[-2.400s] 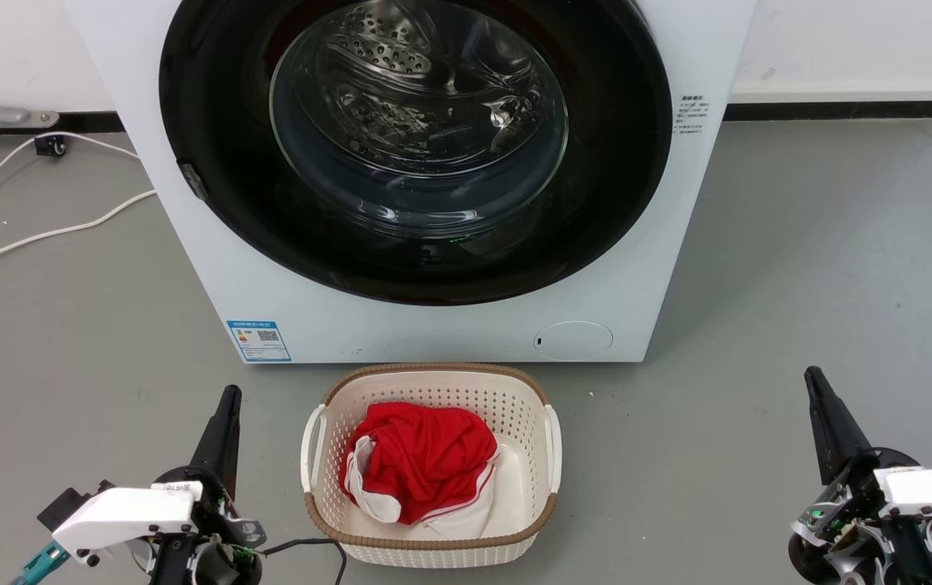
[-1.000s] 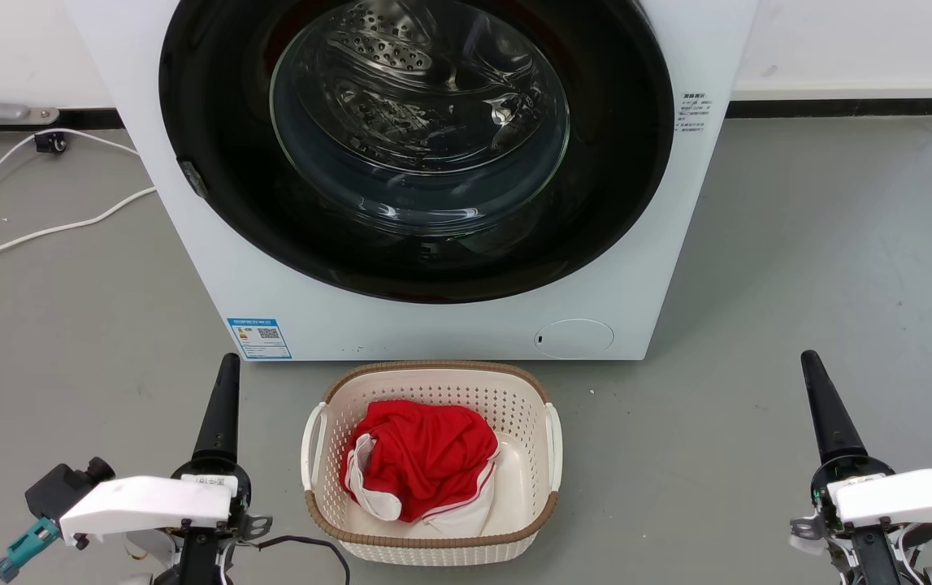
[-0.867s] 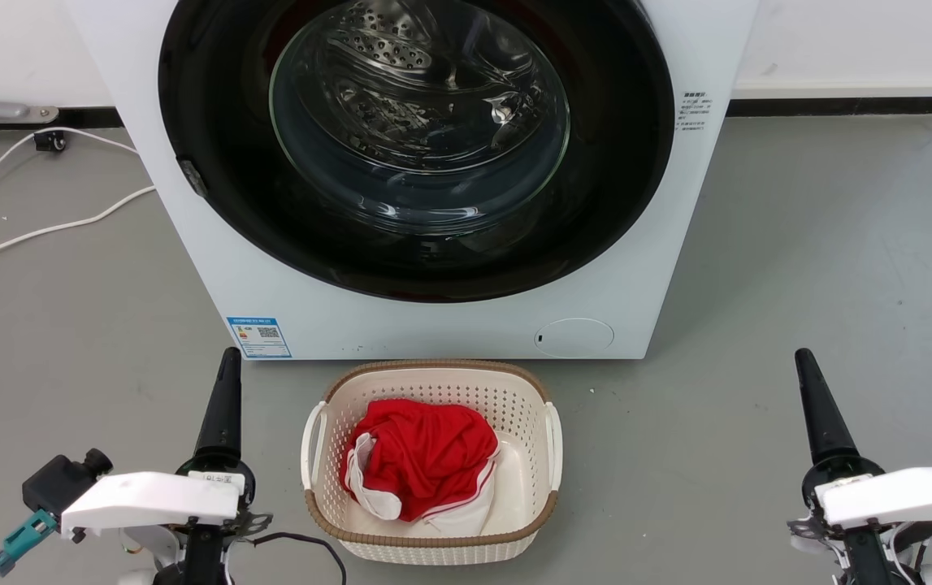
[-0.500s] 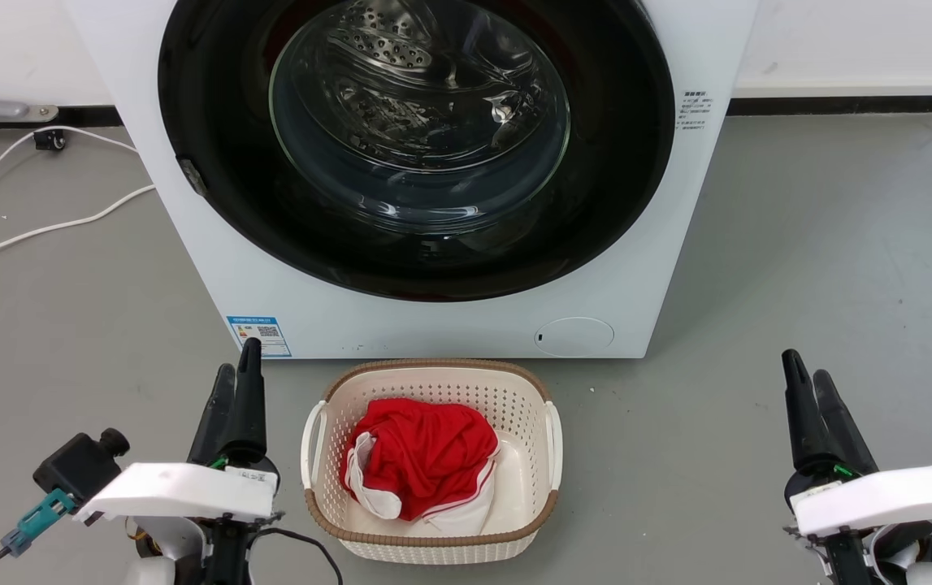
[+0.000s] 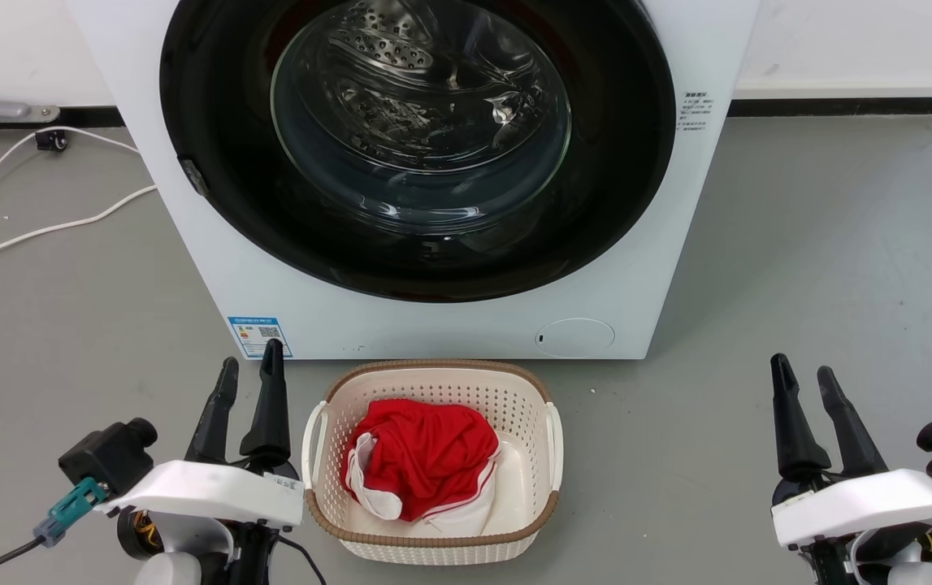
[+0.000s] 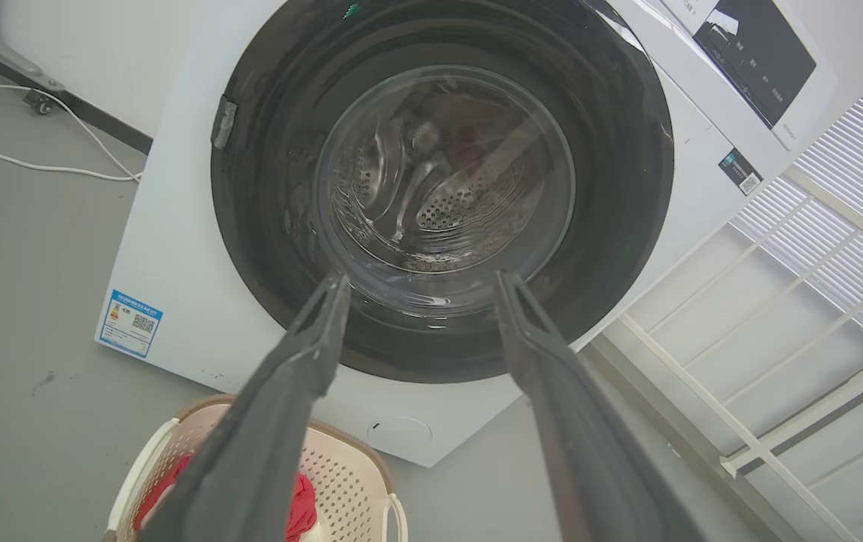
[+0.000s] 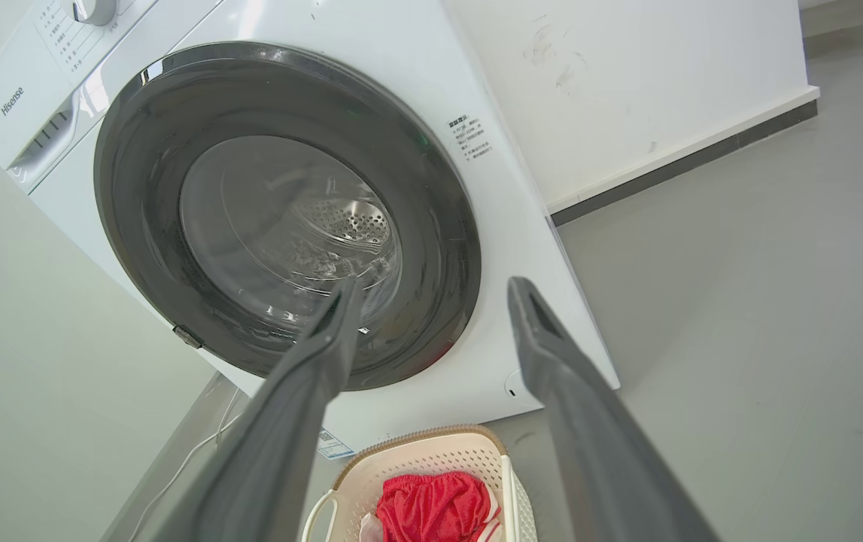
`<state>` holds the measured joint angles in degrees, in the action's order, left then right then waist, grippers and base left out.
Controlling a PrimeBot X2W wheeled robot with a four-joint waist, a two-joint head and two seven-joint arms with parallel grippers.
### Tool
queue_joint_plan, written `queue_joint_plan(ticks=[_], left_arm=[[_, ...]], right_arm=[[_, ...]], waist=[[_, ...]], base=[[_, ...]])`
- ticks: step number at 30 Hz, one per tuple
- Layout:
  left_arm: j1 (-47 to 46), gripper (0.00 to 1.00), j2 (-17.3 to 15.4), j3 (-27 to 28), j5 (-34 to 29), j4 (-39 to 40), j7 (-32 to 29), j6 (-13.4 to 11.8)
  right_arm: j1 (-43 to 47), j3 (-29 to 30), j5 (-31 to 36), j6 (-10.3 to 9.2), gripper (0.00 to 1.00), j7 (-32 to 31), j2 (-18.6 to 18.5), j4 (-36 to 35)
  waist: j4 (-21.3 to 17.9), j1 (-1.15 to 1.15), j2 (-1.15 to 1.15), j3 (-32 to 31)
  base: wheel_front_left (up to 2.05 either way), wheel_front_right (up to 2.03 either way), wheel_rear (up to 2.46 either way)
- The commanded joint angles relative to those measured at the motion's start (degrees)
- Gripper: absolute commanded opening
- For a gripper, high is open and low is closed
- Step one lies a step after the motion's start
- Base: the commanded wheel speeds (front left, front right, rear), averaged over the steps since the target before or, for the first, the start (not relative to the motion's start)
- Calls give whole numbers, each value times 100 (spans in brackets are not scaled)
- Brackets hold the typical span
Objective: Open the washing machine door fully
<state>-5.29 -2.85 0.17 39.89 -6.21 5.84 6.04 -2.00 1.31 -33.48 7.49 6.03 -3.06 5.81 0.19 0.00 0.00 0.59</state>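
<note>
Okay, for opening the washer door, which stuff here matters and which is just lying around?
For the job: washing machine door, washing machine, left gripper, right gripper, both open.

Lying about: laundry basket, red garment inside it, white cable on the floor.

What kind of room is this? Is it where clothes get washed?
Probably a laundry corner, maybe in a workshop. A white washing machine stands with its round black door shut, a cream basket holding red clothes sits on the grey floor before it, and a white cable trails beside.
</note>
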Motion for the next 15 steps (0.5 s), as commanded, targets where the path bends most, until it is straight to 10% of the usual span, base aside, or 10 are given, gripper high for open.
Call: queue_joint_plan(ticks=[1,15], left_arm=[[-130,100,-45,-42,-291,76,72,-24],[-158,100,-157,-236,-1241,53,278,-144]], right_arm=[[20,-12,317,0,100,59,3,-92],[50,3,1307,0,100,90,8,-146]], waist=[[5,0,0,-2],[11,0,0,16]], base=[[0,0,0],[0,0,0]])
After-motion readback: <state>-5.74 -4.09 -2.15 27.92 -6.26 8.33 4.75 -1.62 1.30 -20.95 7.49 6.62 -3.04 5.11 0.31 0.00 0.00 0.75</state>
